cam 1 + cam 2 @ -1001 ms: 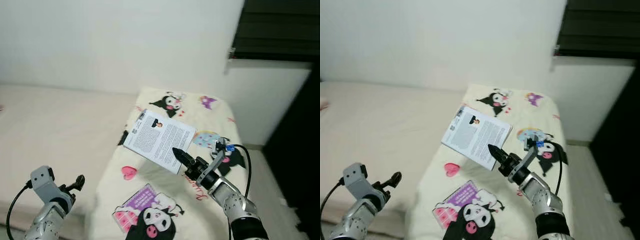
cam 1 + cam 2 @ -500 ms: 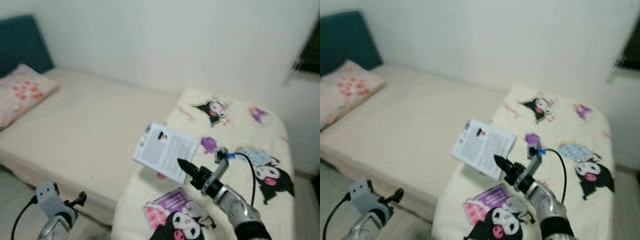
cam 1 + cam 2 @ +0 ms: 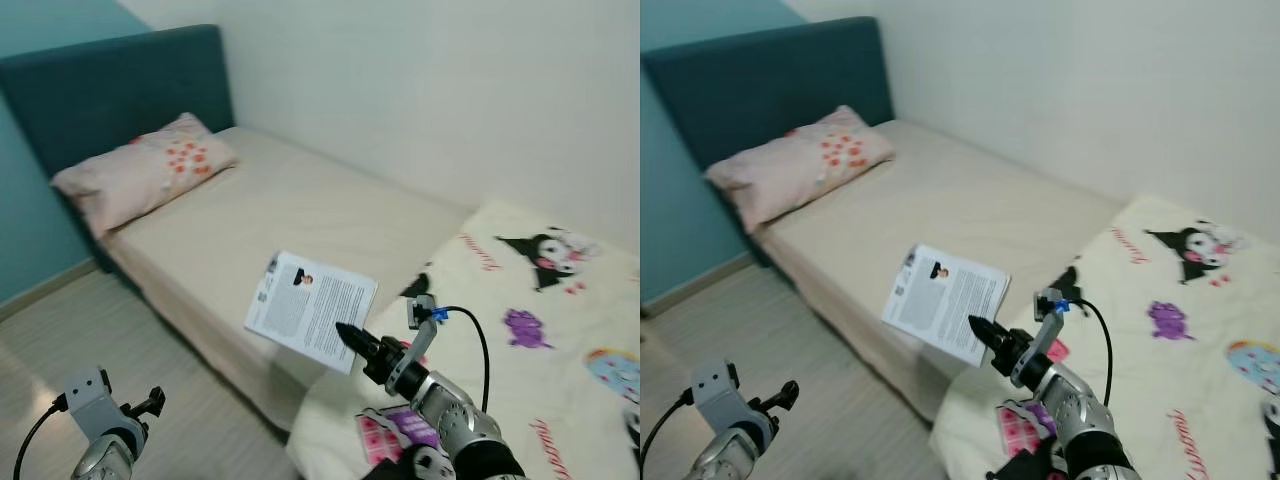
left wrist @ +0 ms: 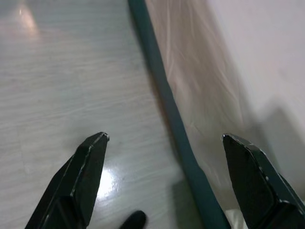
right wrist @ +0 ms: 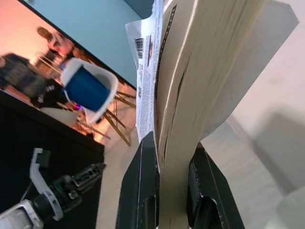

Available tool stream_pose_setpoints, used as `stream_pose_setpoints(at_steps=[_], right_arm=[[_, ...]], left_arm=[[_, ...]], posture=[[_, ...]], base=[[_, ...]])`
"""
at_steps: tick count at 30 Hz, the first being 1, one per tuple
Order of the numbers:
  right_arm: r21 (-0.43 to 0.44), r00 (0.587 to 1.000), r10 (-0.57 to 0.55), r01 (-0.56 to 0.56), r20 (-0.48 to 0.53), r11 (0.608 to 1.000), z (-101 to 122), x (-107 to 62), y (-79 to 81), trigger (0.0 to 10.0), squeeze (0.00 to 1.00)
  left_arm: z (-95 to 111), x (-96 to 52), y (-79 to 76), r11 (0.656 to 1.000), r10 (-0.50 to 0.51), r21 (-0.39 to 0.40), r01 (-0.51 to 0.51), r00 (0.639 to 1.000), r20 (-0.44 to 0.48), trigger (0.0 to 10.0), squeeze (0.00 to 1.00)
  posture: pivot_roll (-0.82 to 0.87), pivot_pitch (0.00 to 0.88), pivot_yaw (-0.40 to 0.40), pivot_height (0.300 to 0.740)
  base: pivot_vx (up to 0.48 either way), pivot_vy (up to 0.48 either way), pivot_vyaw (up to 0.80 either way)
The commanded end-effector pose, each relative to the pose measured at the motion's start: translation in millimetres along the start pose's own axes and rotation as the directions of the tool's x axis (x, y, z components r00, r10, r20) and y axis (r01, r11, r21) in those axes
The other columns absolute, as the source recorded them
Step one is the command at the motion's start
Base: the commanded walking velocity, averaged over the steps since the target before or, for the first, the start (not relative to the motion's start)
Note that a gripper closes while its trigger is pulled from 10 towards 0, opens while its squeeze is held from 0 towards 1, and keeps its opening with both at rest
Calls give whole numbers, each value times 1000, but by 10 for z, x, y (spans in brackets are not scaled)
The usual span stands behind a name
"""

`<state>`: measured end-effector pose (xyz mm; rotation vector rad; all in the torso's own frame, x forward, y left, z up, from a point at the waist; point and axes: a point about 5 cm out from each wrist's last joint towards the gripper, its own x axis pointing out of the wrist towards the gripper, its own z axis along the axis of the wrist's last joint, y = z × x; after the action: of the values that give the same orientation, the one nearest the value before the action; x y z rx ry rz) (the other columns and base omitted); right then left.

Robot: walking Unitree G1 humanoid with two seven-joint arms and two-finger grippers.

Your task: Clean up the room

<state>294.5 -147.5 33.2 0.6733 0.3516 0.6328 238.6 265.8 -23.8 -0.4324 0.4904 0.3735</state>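
Note:
My right gripper (image 3: pixel 356 340) is shut on the lower corner of a white paperback book (image 3: pixel 310 309), holding it in the air over the near edge of the bed (image 3: pixel 300 205), back cover up. The right wrist view looks along the book's page edges (image 5: pixel 190 76), pinched between the two black fingers (image 5: pixel 143 191). My left gripper (image 3: pixel 152 402) hangs low at the left over the wooden floor (image 3: pixel 60 330); in the left wrist view its fingers (image 4: pixel 86 167) stand wide apart with nothing between them.
A beige mattress carries a pink flowered pillow (image 3: pixel 140 172) against a teal headboard (image 3: pixel 110 90). A cream blanket with cartoon prints (image 3: pixel 540 300) covers the bed's right end. The right wrist view includes a blue-and-white chair (image 5: pixel 90 90) and people (image 5: pixel 28 62) far off.
The camera has swung left: the headboard, pillow and floor have come into view and the dark window has gone. My right gripper still holds the book in the same pose.

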Motion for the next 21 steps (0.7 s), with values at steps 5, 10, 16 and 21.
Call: stream_pose_setpoints(at_steps=[5, 10, 16, 21], right_arm=[[-42, 1000, -22, 22, -1, 999, -10, -21, -35, 0, 0], [-40, 999, -43, 42, -13, 998, -54, -48, -70, 0, 0], [-51, 998, -52, 51, -22, 997, -92, -53, -83, 0, 0], [-70, 998, -56, 55, -18, 996, -54, -32, -83, 0, 0]], left_arm=[[-24, 9, -34, 1000, -7, 27, 8, 1000, -9, 10000, 0], [-23, 10, -36, 999, -13, 36, 13, 1000, -6, 10000, 0], [0, 23, -88, 996, -56, 64, 55, 998, 5, 10000, 0], [30, 43, -147, 994, -77, 73, 76, 997, 13, 10000, 0]], posture=[[-19, 0, -30, 740], [-17, 0, -31, 740], [-20, 0, -22, 740], [-23, 0, -20, 740]], base=[[0, 0, 760], [0, 0, 763], [0, 0, 759], [0, 0, 760]])
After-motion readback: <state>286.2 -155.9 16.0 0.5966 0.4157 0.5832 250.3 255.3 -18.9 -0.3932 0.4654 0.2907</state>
